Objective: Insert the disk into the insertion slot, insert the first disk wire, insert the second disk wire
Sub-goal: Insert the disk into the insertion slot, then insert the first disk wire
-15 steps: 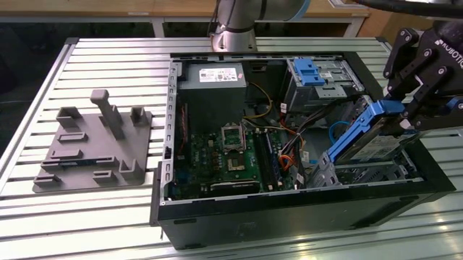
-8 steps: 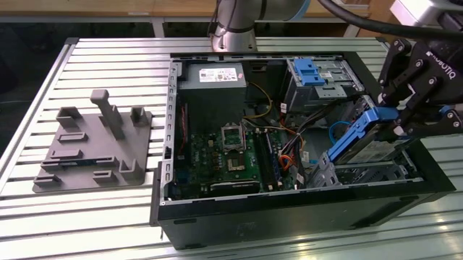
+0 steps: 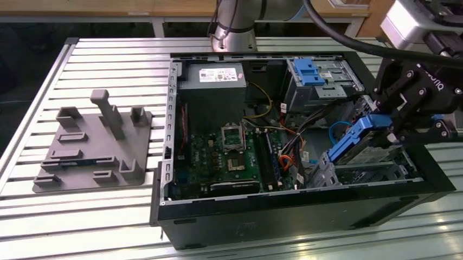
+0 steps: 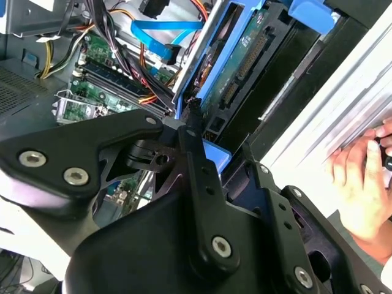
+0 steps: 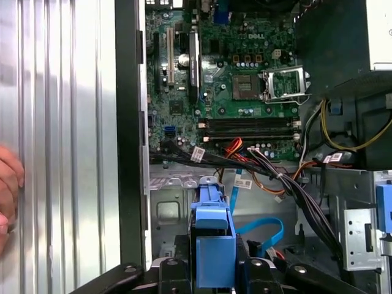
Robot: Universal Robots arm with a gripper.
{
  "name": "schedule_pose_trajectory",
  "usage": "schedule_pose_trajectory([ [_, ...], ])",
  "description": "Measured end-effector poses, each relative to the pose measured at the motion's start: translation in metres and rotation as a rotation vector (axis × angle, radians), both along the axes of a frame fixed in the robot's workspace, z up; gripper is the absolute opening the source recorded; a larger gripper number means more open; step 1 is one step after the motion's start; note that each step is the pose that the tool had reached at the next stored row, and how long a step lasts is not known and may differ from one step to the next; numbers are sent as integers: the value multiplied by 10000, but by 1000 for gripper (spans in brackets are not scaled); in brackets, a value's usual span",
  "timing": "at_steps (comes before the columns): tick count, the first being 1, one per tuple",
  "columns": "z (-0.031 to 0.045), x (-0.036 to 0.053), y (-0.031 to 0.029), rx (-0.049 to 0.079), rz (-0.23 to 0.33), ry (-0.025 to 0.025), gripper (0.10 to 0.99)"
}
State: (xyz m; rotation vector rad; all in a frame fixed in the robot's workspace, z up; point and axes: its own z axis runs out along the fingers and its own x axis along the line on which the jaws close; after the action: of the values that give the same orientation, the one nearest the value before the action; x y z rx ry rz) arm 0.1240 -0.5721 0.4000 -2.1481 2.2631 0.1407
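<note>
One robot arm (image 3: 233,24) rises from the far edge of a ribbed aluminium desk (image 3: 94,216), whose silver slats run across the exterior view. Brown wooden furniture (image 3: 108,8) lines the room behind it.

Lying on its side on the desk, nearer the exterior view's right, an open black computer case (image 3: 289,211) shows its green motherboard (image 3: 231,157) and grey power supply (image 3: 213,76). At the far end of the case is a grey metal bay with a blue latch (image 3: 307,73). Well apart from the case, on the exterior view's left, a grey moulded fixture plate (image 3: 94,151) with upright posts rests flat on the slats.

The claw (image 3: 387,127) is closed around the disk (image 3: 358,141), pinching its blue carrier between black fingers (image 5: 257,269). The disk hangs tilted in the case's near corner on the exterior view's right. Its lower end is over the insertion slot (image 3: 376,173), a silver perforated cage, and its upper end is raised toward the claw. Whether disk and cage touch cannot be told.

In the first wrist view, a blue ribbon cable (image 5: 260,229) curls on the case floor just beside the carrier, with black wire bundles (image 5: 288,177) trailing above it. A person's hand (image 4: 361,177) rests on the desk slats outside the case wall in both wrist views.
</note>
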Motion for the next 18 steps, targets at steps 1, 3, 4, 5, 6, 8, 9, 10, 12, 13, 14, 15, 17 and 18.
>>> schedule_pose_trajectory([
  [1,-11,0,0,-1,0,0,361],
  [3,-14,0,0,-5,-1,0,373],
  [4,-15,0,0,-4,0,0,431],
  [5,-15,0,0,-4,0,1,431],
  [6,-16,0,0,-2,0,0,494],
  [8,-16,0,0,0,0,0,549],
  [9,-17,0,0,0,0,0,616],
  [10,-17,0,0,0,0,0,616],
  [12,-16,0,1,-1,0,0,616],
  [13,-16,0,1,-2,0,0,616],
  [14,-16,0,1,-1,0,0,616],
  [15,-16,0,5,-1,0,0,616],
  [17,-16,0,9,-1,0,0,616],
  [18,-16,0,10,-1,0,0,616],
])
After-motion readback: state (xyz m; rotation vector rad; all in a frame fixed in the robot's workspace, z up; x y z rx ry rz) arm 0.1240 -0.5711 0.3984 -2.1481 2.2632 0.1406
